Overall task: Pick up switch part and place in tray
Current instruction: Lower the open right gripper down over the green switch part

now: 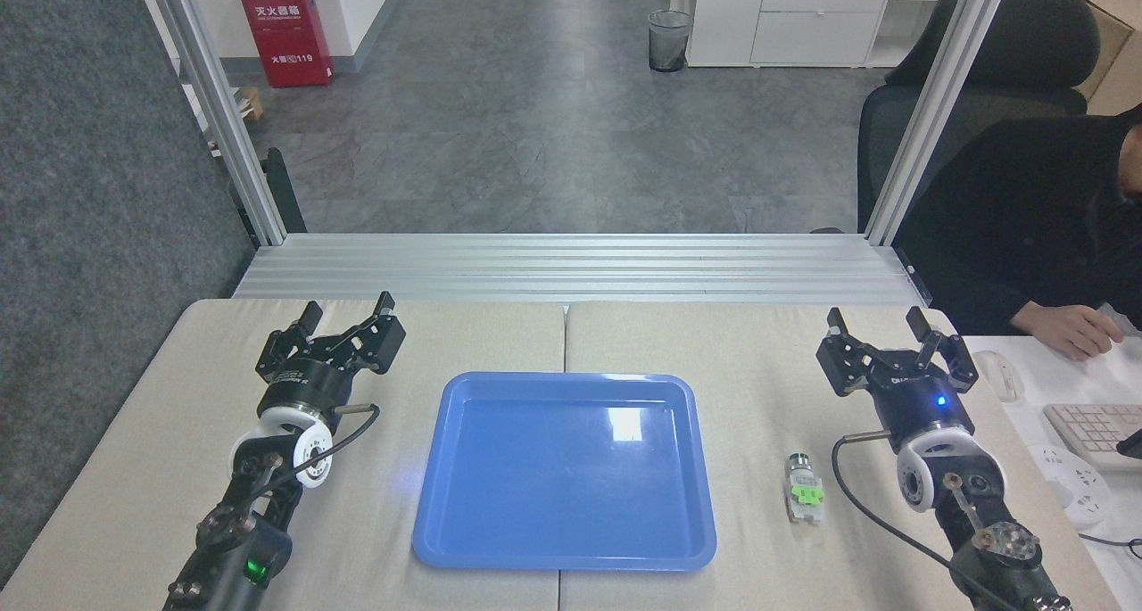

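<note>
The switch part (803, 491), white with a green block and a dark metal end pointing away from me, lies on the beige table to the right of the tray (564, 553). The blue tray sits in the middle of the table with nothing in it. My right gripper (876, 321) hovers open beyond and to the right of the switch part, holding nothing. On the far left side, my left gripper (348, 306) is open too, left of the tray's far corner.
A person in dark clothing (1053, 227) sits at the right with a hand on a white desk holding a mouse (997, 375) and keyboard (1097, 428). An aluminium frame rail (571, 268) borders the table's far edge.
</note>
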You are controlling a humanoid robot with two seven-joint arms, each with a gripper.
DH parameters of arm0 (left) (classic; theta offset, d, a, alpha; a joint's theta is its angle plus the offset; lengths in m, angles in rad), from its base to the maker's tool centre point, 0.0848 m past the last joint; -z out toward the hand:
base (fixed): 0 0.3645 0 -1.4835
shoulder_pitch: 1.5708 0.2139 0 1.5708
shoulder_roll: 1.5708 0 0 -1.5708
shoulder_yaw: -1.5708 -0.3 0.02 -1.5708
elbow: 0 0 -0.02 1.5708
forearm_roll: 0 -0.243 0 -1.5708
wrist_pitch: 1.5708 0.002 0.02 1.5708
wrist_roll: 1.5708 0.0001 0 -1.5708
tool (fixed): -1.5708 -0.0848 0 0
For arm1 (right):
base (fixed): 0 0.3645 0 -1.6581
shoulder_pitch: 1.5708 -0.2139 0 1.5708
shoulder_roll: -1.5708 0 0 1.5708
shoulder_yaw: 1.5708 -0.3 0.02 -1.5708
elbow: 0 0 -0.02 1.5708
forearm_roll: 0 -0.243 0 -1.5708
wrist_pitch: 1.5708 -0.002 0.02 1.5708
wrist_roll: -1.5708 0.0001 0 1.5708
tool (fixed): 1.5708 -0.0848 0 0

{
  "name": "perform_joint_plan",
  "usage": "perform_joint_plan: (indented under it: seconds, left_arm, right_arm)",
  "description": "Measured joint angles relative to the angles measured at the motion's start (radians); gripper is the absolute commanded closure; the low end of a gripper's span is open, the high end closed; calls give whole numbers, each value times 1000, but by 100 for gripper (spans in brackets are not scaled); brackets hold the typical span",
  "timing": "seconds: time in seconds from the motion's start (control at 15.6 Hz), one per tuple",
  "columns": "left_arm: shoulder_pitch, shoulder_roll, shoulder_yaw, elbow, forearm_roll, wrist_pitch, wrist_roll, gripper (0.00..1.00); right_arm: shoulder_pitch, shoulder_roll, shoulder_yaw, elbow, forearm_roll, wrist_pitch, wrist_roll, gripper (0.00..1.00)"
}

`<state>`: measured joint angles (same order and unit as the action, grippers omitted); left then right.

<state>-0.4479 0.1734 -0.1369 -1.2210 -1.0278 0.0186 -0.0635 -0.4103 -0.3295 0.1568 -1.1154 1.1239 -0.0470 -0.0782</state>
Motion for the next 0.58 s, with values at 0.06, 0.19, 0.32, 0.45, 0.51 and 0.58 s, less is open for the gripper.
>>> perform_joint_plan:
  seconds: [0.06,0.19,0.32,0.45,0.51,0.58]
  left_arm:
    - [0,0,0,0,0,0,0,0]
    - [0,0,0,0,0,0,0,0]
    - [0,0,0,0,0,0,0,0]
    - [0,0,0,0,0,0,0,0]
    - [0,0,0,0,0,0,0,0]
    - [0,0,0,0,0,0,0,0]
  right_arm:
    - [14,3,9,0,2,23,24,2]
    - [43,12,32,-3,5,69,54,2]
    - [82,20,50,-17,5,91,80,3]
    - [129,30,64,-43,6,100,98,7]
    - [152,34,71,-55,6,103,105,10]
    - [175,40,76,-67,7,105,111,11]
